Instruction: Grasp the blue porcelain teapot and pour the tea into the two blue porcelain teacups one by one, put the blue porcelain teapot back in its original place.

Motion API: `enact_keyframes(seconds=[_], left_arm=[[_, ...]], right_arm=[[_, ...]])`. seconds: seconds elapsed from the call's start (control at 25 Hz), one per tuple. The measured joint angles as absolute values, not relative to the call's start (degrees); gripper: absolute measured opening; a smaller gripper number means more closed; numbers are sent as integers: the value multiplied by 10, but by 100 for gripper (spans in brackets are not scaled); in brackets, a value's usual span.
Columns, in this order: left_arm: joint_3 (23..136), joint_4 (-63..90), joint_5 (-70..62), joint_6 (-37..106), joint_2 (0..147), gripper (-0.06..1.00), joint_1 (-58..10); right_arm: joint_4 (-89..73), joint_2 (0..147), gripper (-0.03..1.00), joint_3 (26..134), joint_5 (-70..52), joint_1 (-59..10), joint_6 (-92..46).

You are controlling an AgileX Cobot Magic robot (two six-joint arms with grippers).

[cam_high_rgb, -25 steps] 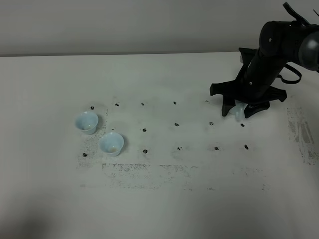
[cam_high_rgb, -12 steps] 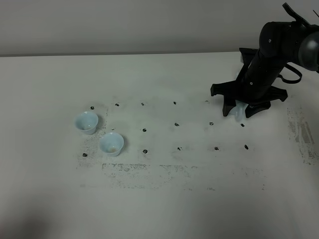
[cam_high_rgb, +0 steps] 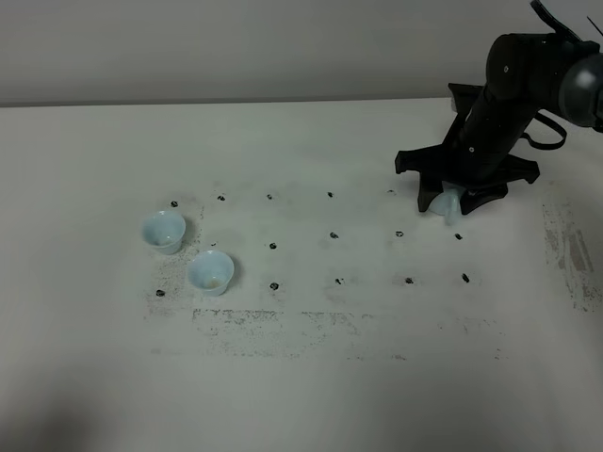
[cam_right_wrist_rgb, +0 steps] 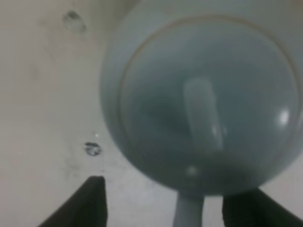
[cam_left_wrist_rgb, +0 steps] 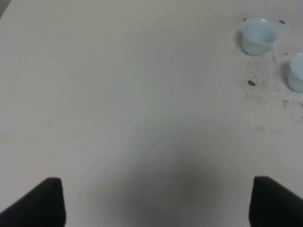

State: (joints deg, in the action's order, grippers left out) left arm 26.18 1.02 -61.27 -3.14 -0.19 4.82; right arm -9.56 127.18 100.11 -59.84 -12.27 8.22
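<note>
The blue porcelain teapot [cam_high_rgb: 448, 203] is at the right back of the table, mostly hidden under my right arm, with only its handle and part of its body showing. In the right wrist view the teapot [cam_right_wrist_rgb: 203, 104] fills the picture, lid knob up. My right gripper [cam_high_rgb: 455, 194] is half open around its handle, which shows between the fingers of the right gripper [cam_right_wrist_rgb: 163, 205]. The two blue porcelain teacups [cam_high_rgb: 164, 231] [cam_high_rgb: 210, 272] stand upright at the left. They also show in the left wrist view [cam_left_wrist_rgb: 259, 35] [cam_left_wrist_rgb: 297, 71]. My left gripper [cam_left_wrist_rgb: 161, 203] is open and empty, well away from the cups.
The white table [cam_high_rgb: 311, 377] bears rows of small black marks [cam_high_rgb: 334, 235] and a scuffed dark band [cam_high_rgb: 283, 320] in front of them. A pale wall [cam_high_rgb: 236, 47] runs along the table's back edge.
My right arm and the teapot's handle have shifted together slightly up and to the left. The cups have not moved.
</note>
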Motion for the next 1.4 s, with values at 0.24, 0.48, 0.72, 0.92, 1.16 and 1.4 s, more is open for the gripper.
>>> enact_keyframes(seconds=[0.24,0.48,0.72,0.92,1.16,1.4], left_arm=[[262,10,-613,-31,-2,75,48],[262,10,-613,-31,-2,75,48],[262,10,-613,-31,-2,75,48],[262,10,-613,-31,-2,75,48],[262,10,-613,-31,-2,75,48],[262,10,-613,-31,-2,75,48]], right_arm=[[-77,1274,51,1010,-626,-123,80],[-72,1281,51,1010,-632,-123,80],[-72,1286,51,1010,-634,-123,80],[-72,1286,44,1010,-632,-123,80],[-71,1286,20,1010,-630,-123,80],[-65,1286,5,1010,-629,-123,70]])
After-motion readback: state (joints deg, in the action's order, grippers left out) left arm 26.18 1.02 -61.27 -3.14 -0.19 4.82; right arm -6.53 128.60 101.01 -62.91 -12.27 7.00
